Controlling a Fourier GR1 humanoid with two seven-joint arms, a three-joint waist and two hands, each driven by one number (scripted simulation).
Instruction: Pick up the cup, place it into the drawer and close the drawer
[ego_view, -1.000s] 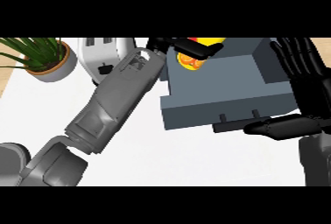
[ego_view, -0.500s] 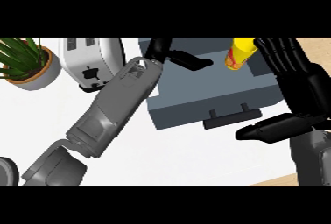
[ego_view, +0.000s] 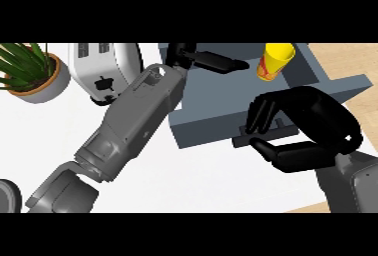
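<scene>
The yellow cup (ego_view: 275, 61) stands upright inside the open grey drawer (ego_view: 221, 122), at its far right. My left hand (ego_view: 205, 58) hovers over the drawer's far left part, fingers straight and pointing right, apart from the cup. The left forearm (ego_view: 136, 122) runs diagonally across the counter. My right hand (ego_view: 306, 125) is at the drawer's front panel. Its fingers curl over the small handle (ego_view: 260, 138) and the thumb lies just below it. Most of the handle is in view.
A white toaster (ego_view: 103, 70) stands on the white counter (ego_view: 214, 175), left of the drawer and close to my left forearm. A potted green plant (ego_view: 31, 70) is at the far left. A wooden surface shows past the drawer at the right.
The cup left my left hand and now stands in the drawer. The left hand stayed about where it was. My right hand moved onto the drawer's front and curled round the handle.
</scene>
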